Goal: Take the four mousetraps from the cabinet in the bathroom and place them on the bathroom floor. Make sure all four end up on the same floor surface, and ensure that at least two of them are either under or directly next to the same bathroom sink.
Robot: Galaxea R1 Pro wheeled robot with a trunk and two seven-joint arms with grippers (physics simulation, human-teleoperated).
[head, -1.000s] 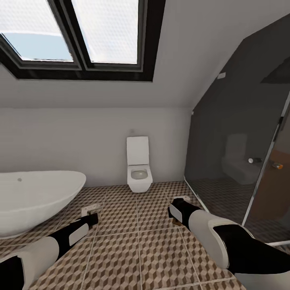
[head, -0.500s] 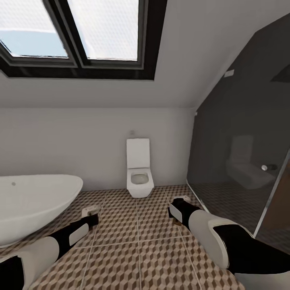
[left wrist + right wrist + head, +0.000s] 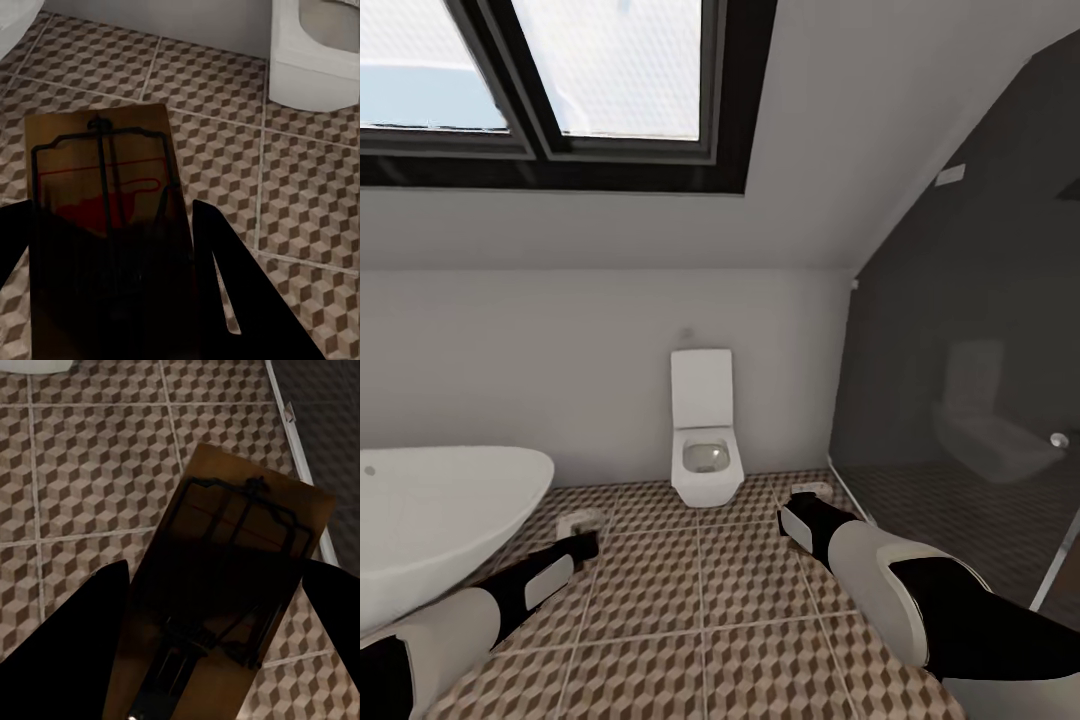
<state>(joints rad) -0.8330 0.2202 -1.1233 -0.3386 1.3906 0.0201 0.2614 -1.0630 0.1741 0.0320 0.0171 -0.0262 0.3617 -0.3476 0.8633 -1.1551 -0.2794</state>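
Two mousetraps are in hand, tan boards with dark wire and a red mark. My left gripper (image 3: 109, 217) is shut on one mousetrap (image 3: 105, 187), held above the cube-patterned bathroom floor (image 3: 315, 195). In the head view that left gripper (image 3: 586, 545) hangs low beside the bathtub, the mousetrap (image 3: 580, 522) poking out ahead. My right gripper (image 3: 217, 585) is shut on a second mousetrap (image 3: 240, 547) over the floor (image 3: 82, 457). The head view puts the right gripper (image 3: 800, 520) and its mousetrap (image 3: 810, 490) near the shower's edge. The cabinet and the sink are out of view.
A white oval bathtub (image 3: 430, 520) stands at the left. A white toilet (image 3: 705, 440) hangs on the far wall. A dark glass shower enclosure (image 3: 970, 400) closes the right side, with a pale threshold strip (image 3: 300, 457). A skylight (image 3: 560, 80) is overhead.
The whole head view has shifted, so the camera moved: bathtub lower and further left, shower wall further right. Both arms keep their pose, each with its mousetrap.
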